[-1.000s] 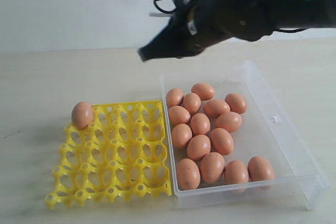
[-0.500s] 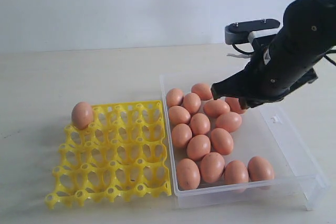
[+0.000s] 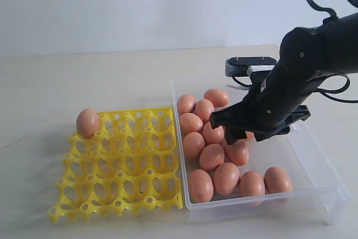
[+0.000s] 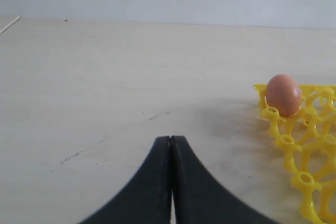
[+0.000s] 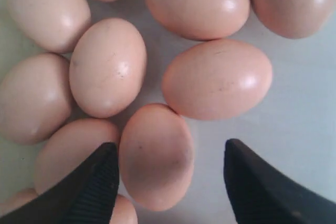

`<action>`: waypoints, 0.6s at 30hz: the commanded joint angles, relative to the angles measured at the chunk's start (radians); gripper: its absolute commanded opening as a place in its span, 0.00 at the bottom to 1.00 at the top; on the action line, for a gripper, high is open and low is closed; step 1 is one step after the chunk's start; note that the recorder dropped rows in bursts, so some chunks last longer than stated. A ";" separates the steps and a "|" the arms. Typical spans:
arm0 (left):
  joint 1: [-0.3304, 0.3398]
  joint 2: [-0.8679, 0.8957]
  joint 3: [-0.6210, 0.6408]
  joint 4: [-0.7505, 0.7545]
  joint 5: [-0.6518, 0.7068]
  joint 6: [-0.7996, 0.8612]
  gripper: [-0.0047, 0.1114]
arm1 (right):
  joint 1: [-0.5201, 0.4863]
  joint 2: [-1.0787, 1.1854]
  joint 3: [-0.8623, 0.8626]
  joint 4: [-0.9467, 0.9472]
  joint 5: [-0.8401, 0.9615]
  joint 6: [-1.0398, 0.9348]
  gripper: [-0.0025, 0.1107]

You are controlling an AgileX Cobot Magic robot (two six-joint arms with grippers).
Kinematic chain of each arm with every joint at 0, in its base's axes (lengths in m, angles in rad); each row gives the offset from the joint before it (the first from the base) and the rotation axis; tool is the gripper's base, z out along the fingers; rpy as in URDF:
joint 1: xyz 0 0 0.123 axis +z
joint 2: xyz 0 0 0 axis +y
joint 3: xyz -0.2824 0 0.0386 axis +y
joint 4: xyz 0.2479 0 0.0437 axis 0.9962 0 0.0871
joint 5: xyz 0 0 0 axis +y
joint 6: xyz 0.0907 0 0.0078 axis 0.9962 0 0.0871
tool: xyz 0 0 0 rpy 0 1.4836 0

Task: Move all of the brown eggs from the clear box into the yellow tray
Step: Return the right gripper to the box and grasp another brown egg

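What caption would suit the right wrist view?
Open jaws of the right gripper straddle one of the brown eggs lying in the clear box, not yet closed on it.

No readable text, label, brand or number appears on the eggs (image 3: 212, 157), the yellow tray (image 3: 148, 200) or the clear box (image 3: 314, 163); a small pale mark (image 3: 292, 127) on its wall is illegible.

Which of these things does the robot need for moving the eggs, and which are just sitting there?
For the job: smooth orange-brown eggs; shallow clear plastic box; bright yellow lattice egg tray, one egg in it; open right tool above the eggs.
Just there: pale tabletop; shut left tool, idle over the table.
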 commanded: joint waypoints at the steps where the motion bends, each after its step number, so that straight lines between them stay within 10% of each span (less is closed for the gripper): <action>1: -0.006 -0.006 -0.004 -0.006 -0.010 -0.004 0.04 | -0.004 0.048 -0.010 0.002 -0.044 -0.025 0.53; 10: -0.006 -0.006 -0.004 -0.006 -0.010 -0.004 0.04 | -0.004 0.118 -0.029 0.002 -0.044 -0.034 0.49; 16: -0.006 -0.006 -0.004 -0.006 -0.010 -0.004 0.04 | -0.004 0.104 -0.029 0.002 -0.028 -0.075 0.02; 18: -0.006 -0.006 -0.004 -0.006 -0.010 -0.004 0.04 | -0.004 0.068 -0.029 0.002 0.004 -0.090 0.02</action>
